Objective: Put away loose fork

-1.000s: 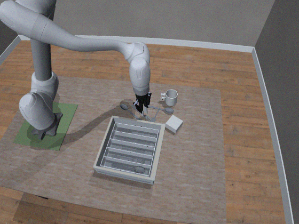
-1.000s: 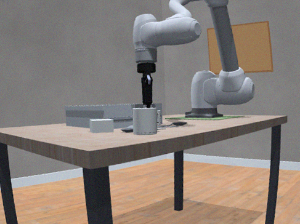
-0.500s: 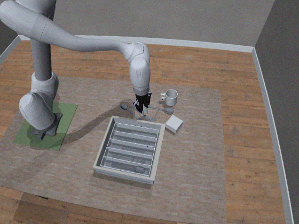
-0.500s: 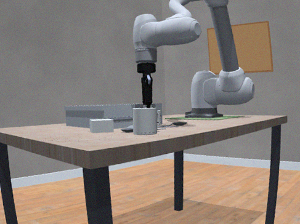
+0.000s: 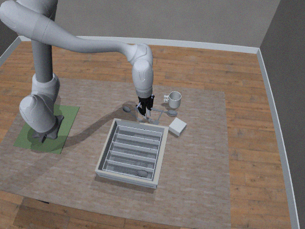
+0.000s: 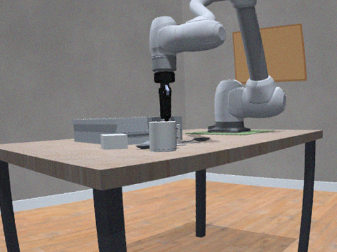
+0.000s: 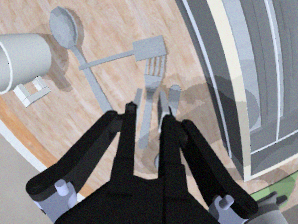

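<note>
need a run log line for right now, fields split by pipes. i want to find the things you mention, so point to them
gripper (image 5: 146, 115) (image 7: 150, 98): part-open, above cutlery | loose fork (image 7: 153, 80): on table, not in tray (image 5: 162, 152) (image 7: 235, 75) | mug (image 5: 174, 100) (image 6: 163, 137) (image 7: 25, 60): upright

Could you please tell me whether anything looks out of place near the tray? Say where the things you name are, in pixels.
Yes: outside the tray (image 5: 162, 152) (image 7: 235, 75), the loose fork (image 7: 153, 82) lies among other utensils, crowded rather than sorted into slots.
</note>
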